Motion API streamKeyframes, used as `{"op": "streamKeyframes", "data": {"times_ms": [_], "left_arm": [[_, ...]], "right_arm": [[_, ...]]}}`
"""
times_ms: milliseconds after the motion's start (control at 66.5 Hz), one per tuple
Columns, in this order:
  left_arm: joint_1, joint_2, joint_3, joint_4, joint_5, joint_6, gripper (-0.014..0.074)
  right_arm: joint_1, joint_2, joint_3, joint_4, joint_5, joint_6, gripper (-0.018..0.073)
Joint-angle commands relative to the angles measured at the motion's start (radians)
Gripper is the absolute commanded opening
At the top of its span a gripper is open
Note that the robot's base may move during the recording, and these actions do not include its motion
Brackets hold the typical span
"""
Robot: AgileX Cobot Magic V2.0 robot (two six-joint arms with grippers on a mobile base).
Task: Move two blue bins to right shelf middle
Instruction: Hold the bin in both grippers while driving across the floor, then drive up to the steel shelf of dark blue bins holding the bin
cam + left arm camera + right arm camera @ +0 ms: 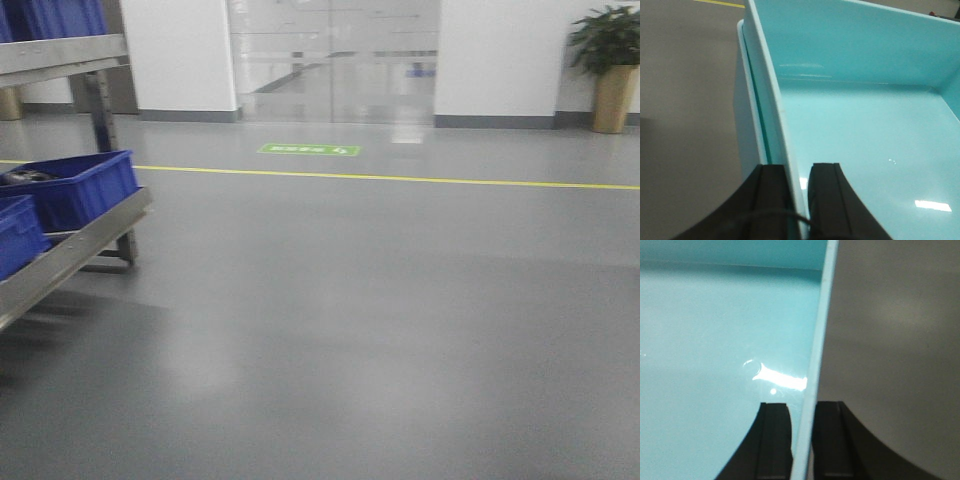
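My left gripper (799,172) is shut on the left wall of a light blue bin (860,125), one finger outside and one inside. My right gripper (802,412) is shut on the right wall of the same bin (715,350), which looks empty inside. The bin hangs over the grey floor and does not show in the front view. Two dark blue bins (75,188) (15,235) sit on the lower level of a metal shelf (85,245) at the left edge of the front view. Another blue bin (60,18) sits on its upper level.
Grey floor with a yellow line (400,179) and a green floor marking (308,150) ahead. Glass doors (335,60) stand at the back between white walls. A potted plant (612,70) stands at the far right.
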Motion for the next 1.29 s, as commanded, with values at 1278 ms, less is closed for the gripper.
{"op": "streamKeyframes", "data": {"times_ms": [1278], "left_arm": [[-0.027,-0.016,-0.017,-0.144,-0.044,0.013,-0.0111]], "right_arm": [[0.017,-0.009,-0.016,0.056,-0.123,0.002,-0.0154]]}}
